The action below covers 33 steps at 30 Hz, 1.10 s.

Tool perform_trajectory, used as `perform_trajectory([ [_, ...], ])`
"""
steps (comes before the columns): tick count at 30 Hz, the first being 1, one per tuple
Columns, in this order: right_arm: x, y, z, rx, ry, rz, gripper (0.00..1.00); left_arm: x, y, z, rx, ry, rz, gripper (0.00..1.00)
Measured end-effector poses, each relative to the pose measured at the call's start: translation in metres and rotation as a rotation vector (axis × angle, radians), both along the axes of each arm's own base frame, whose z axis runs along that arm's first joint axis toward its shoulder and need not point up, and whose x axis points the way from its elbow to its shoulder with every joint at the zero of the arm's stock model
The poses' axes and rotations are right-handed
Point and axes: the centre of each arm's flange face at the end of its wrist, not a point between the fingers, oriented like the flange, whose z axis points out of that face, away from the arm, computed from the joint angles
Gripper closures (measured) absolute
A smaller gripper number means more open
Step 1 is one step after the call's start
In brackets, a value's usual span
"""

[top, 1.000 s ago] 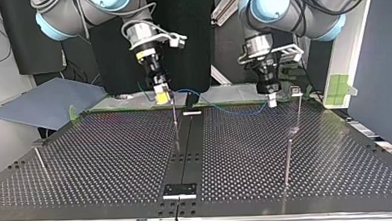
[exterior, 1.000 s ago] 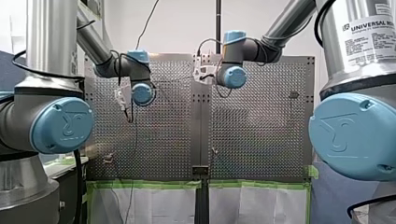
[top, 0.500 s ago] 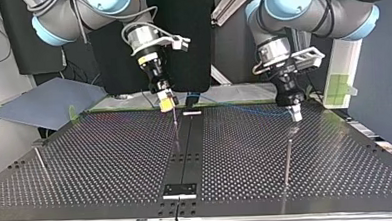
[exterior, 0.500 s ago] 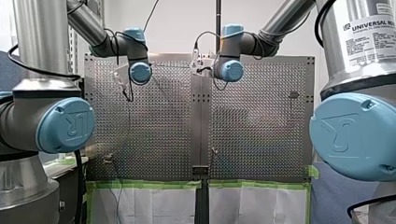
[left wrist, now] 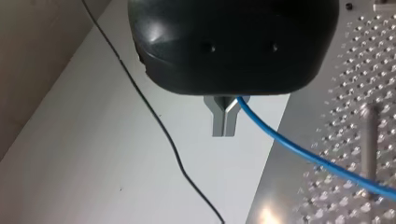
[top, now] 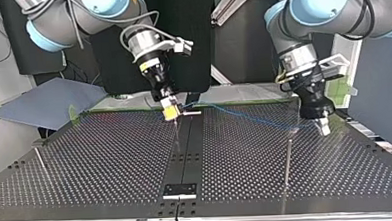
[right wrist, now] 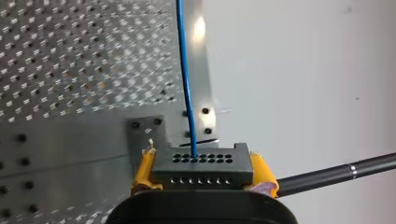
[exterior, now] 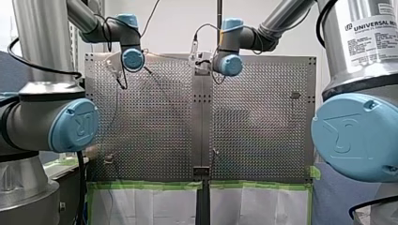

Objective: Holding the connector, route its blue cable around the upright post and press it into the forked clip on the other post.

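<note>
Clamping dark grey perforated connector [right wrist: 203,173] btwn yellow pads [right wrist: 143,170] of right gripper [right wrist: 203,170]; pinching blue cable [left wrist: 299,151] w/ closed metal fingers [left wrist: 218,123] of left gripper [left wrist: 225,132].

Bright, even light filled the scene, with white glare spots on the perforated table [right wrist: 70,60] beside the blue cable [right wrist: 185,88] and only faint shadows.

- We're seeing perforated table [top: 101,164] carrying dark centre strip [top: 188,151].
- Tall post [top: 288,161] standing at top view's rt, short post [top: 41,162] at its left.
</note>
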Motion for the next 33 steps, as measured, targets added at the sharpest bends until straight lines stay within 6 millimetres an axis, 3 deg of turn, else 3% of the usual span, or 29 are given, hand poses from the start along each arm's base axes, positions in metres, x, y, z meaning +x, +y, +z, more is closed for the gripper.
perform_trajectory([
  [12, 0.011, -0.012, 0.029, -0.023, -0.079, 0.043, 1.0, 0.039, 0.021, 0.013, -0.005, -0.019, -0.029, 1.0],
  [22, 0.024, -0.026, 0.024, -0.018, -0.081, 0.053, 1.0, 0.078, 0.027, 0.014, 0.003, -0.013, -0.072, 1.0],
  [33, 0.028, -0.048, 0.012, -0.008, -0.08, 0.036, 1.0, 0.106, 0.057, -0.003, -0.049, 0.001, -0.076, 1.0],
])
